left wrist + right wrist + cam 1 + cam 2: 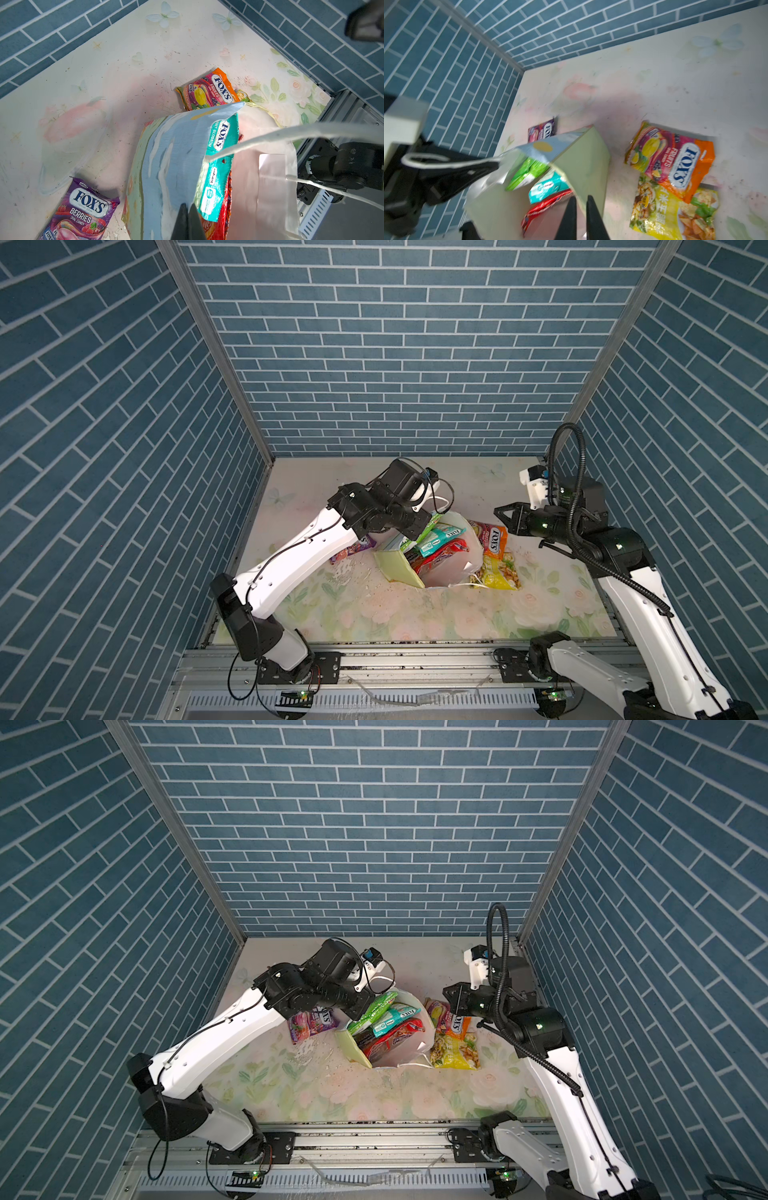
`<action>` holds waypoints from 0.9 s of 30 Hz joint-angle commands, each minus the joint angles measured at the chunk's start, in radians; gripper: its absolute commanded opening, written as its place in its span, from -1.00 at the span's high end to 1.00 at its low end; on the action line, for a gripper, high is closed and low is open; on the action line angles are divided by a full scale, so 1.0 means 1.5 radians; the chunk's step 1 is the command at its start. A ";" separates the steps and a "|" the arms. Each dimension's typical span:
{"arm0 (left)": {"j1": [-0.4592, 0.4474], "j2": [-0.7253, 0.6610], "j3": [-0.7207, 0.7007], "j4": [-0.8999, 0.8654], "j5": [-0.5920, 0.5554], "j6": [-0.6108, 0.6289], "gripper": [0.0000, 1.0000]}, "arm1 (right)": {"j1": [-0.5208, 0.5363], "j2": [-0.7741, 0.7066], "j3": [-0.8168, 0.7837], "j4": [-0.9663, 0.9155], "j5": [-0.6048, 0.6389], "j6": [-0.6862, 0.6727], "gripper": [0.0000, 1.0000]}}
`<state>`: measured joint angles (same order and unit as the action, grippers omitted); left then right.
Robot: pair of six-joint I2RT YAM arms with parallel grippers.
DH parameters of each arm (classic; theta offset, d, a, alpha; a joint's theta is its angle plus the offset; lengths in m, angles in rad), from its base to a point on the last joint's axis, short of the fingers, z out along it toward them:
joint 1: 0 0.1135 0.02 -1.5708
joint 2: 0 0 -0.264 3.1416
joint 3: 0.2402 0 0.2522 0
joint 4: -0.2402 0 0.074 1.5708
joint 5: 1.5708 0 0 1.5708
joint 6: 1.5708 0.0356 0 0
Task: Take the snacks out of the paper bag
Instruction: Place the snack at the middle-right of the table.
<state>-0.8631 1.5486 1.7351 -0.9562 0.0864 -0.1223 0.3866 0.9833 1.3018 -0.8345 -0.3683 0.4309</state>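
The paper bag [455,572] [583,158] leans on the floral table with its mouth up. My left gripper [188,207] [411,531] is shut on the rim of its bluish printed wall [170,155]. Inside it are a green packet [430,526], a teal Fox's packet [440,539] [220,141] and a red bag [440,556]. On the table outside lie a purple Fox's packet [353,549] to the bag's left, and an orange Fox's packet [490,539] and a yellow packet [500,574] to its right. My right gripper [500,514] [581,199] hovers above the orange packet, all but shut and holding nothing.
Blue brick-pattern walls close in the back and both sides. An aluminium rail [415,659] with both arm bases runs along the front edge. White cord handles [291,133] stick out from the bag's rim. Small flecks litter the table cover [353,576] left of the bag.
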 commanded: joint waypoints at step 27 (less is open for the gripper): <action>-0.038 0.011 -0.001 0.017 -0.050 -0.032 1.00 | 0.285 0.035 -0.140 0.020 0.169 0.059 1.00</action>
<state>-0.9100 1.5715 1.7496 -0.9508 0.0193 -0.1543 0.8074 1.0370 1.0863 -0.8619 -0.1905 0.4759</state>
